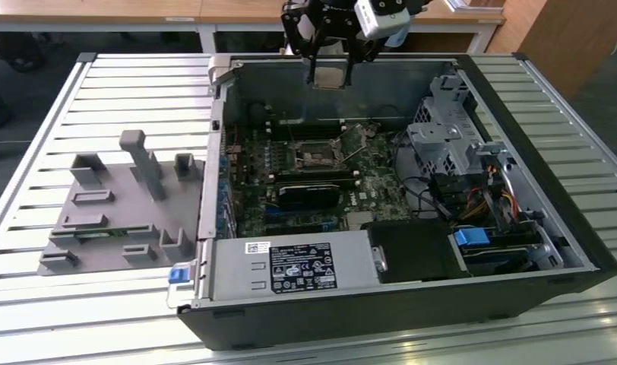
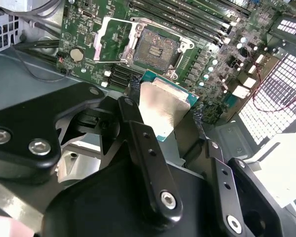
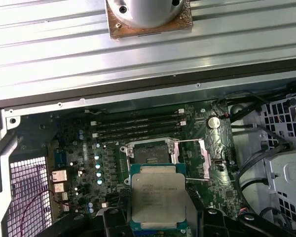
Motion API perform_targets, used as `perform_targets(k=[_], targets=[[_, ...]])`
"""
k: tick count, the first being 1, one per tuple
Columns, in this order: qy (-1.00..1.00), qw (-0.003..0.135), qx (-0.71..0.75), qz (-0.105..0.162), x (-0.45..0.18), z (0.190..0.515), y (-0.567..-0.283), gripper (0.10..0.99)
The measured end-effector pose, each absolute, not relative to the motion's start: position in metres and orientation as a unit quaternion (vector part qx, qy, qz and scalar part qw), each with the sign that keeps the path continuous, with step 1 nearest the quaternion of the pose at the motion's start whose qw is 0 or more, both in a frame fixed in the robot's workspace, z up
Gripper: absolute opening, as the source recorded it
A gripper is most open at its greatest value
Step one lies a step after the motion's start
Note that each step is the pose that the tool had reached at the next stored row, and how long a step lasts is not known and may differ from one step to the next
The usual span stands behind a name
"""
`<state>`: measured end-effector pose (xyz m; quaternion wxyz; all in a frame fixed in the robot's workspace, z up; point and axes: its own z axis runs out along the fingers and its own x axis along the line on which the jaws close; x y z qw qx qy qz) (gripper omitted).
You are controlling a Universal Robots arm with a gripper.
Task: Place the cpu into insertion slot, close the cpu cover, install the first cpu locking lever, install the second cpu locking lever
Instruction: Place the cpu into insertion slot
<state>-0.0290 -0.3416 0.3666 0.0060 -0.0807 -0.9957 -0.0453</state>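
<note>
- The fingers (image 2: 140,140) pinch the cpu (image 2: 163,108) by two opposite edges, its silver-grey top bare between them
- The held cpu hangs well above the motherboard, touching nothing else
- The insertion slot (image 3: 150,152) lies beyond the fingertips, its dark centre uncovered
- The cpu cover (image 2: 107,42) stands swung open, just beside the slot
- Under the fingers, the open computer case (image 1: 390,319) lies on the slatted worktop (image 1: 116,84)

arm (image 1: 341,21): enters at exterior view's top edge, wrist approx vertical, pointing down
gripper (image 1: 329,82): hangs mid-air, tips down
fingers (image 2: 140,140): pinched onto cpu (image 3: 157,197), gripping 2 opp edges; chip sticks out past tips
</note>
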Motion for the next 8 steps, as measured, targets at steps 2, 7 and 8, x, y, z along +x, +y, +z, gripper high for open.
perform_targets(k=[2, 7, 8], targets=[[-0.995, 0.006, -0.085, -0.045, -0.029, 0.3665, -0.3416, 0.529], [-0.995, 0.005, -0.094, -0.045, -0.029, 0.3662, -0.3416, 0.529], [-0.994, 0.005, -0.096, -0.045, -0.029, 0.3662, -0.3416, 0.529]])
